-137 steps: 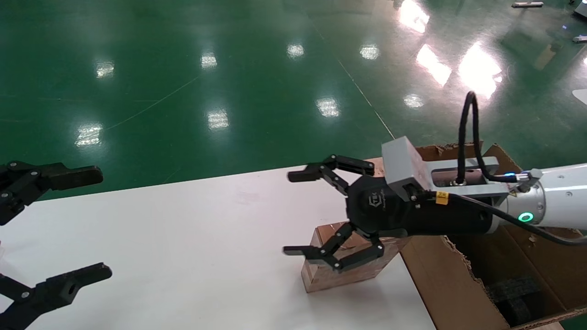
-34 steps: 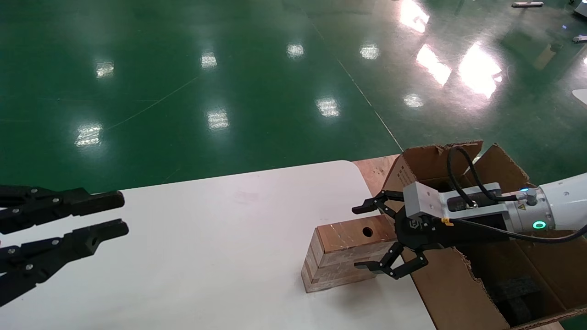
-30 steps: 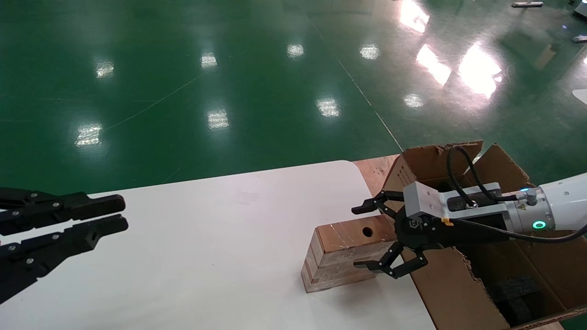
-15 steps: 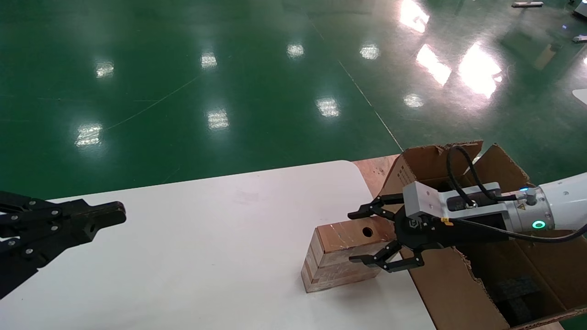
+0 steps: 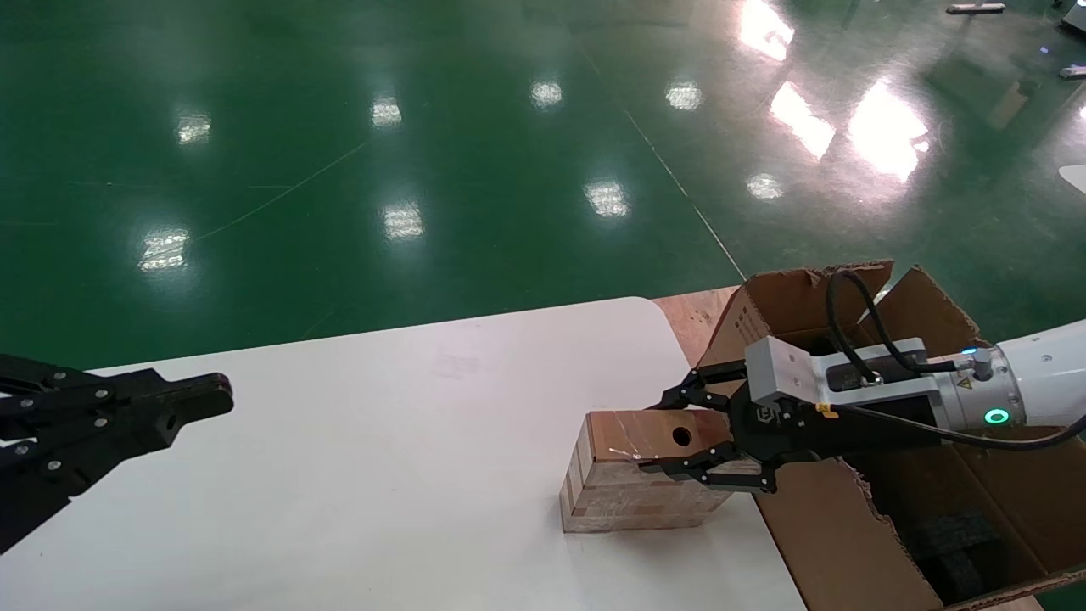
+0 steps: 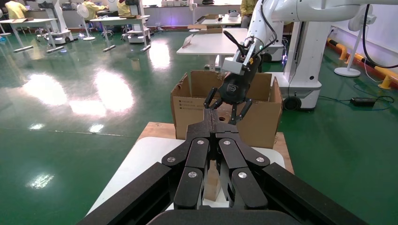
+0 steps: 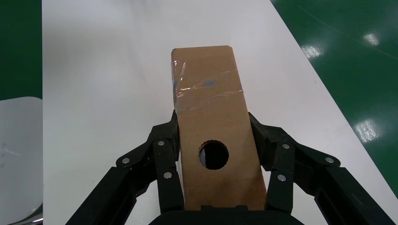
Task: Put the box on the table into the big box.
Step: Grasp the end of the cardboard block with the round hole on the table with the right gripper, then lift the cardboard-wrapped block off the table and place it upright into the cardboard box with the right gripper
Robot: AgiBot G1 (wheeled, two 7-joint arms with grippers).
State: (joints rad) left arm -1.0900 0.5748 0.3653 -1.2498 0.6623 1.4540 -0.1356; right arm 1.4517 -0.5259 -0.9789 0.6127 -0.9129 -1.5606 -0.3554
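Note:
The box (image 5: 628, 496), small, brown, with a round dark hole in its top face, stands on the white table (image 5: 382, 458) near its right edge. My right gripper (image 5: 670, 437) is shut on it, one finger pressed to each long side. In the right wrist view the box (image 7: 209, 101) fills the space between the fingers (image 7: 166, 145) of the right gripper (image 7: 212, 126). The big box (image 5: 836, 530), a torn carton, stands just right of the table, right behind the wrist. My left gripper (image 5: 199, 400) hovers shut over the table's left side, holding nothing.
Black foam (image 5: 950, 543) lies inside the big box. In the left wrist view the left gripper (image 6: 210, 123) points across the table (image 6: 145, 154) at the big box (image 6: 190, 105). Green floor lies beyond the far table edge.
My right gripper's fingers have closed from open onto the box, which shifted and squared up slightly. My left gripper has gone from wide open to shut.

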